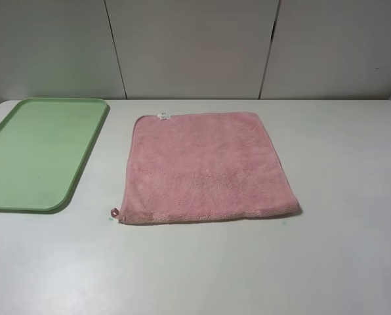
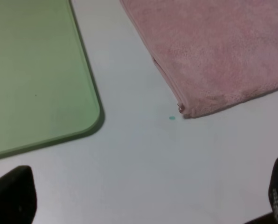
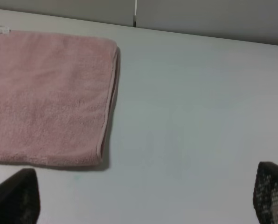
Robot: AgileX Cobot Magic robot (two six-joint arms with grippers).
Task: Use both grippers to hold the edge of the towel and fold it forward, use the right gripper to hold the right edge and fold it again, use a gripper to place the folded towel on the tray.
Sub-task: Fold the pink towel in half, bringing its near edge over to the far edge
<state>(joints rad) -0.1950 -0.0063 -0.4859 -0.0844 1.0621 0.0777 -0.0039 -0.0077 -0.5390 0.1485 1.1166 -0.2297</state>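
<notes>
So we count one pink towel (image 1: pixel 208 167), one green tray (image 1: pixel 31 154) and one tabletop (image 1: pixel 346 164) under both. On the towel we get one white tag (image 1: pixel 163 117) and one little corner loop (image 1: pixel 115 212). There are two tiny green dots (image 2: pixel 171 117) on the tabletop too. Two arm ends show up, the left gripper (image 2: pixel 146 200) and the right gripper (image 3: pixel 142 196), two jaws each. Three wall panels (image 1: pixel 192 46) behind.

No legible text, brand, number or sign in any view. Only candidate: small white tag (image 1: pixel 163 117) on the far hem of the pink towel (image 1: pixel 208 167), too small and blurred to read.
</notes>
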